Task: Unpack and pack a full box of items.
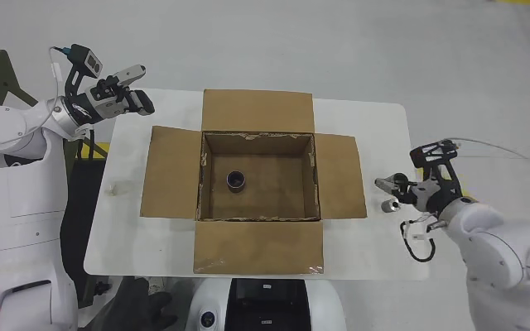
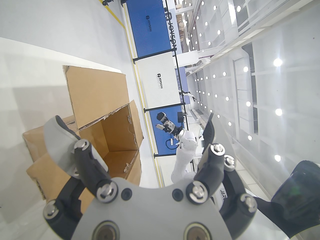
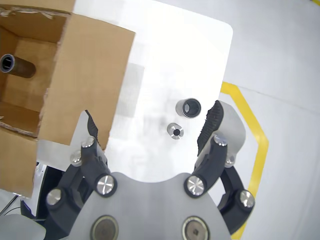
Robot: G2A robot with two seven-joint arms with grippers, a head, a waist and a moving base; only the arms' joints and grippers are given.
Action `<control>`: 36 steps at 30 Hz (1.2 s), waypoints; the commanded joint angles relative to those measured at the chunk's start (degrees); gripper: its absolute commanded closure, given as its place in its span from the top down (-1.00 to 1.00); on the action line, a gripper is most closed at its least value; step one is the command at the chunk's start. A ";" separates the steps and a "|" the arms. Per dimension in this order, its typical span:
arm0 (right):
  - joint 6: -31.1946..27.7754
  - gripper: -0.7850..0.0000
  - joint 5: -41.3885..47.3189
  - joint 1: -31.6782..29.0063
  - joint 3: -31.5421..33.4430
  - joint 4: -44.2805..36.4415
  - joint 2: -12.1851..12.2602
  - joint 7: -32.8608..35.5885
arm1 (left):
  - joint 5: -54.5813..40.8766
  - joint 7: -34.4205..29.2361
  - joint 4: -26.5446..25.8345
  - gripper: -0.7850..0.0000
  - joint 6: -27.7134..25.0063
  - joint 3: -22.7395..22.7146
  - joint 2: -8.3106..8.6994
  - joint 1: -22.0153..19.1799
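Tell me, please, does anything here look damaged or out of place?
The cardboard box has ragged, torn edges along its opening, with whitish scraps on the rim. Nothing looks spilled; the dark cylinder stands upright inside.

We are standing in a large industrial hall, some robotics lab or factory floor. A high white ceiling (image 2: 250,13) is carrying rows of round lamps (image 2: 277,62), blue partition panels (image 2: 147,23) and a white panel (image 2: 160,83) are fencing off bays, and yellow lines (image 3: 256,126) are marking the pale floor (image 3: 275,38) around our white table (image 3: 175,51).
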 commanded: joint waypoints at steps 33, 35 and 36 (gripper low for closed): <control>-2.15 1.00 -3.64 29.00 -39.71 2.74 -2.64 7.88 | 0.00 0.00 0.00 1.00 0.00 0.00 0.00 0.00; -2.05 1.00 -3.00 29.86 -40.82 3.01 -2.87 7.97 | 0.00 0.00 0.00 1.00 0.00 0.00 0.00 0.00; -2.13 1.00 -2.52 30.25 -41.44 3.13 -3.00 8.00 | 0.00 0.00 0.00 1.00 0.00 0.00 0.00 0.00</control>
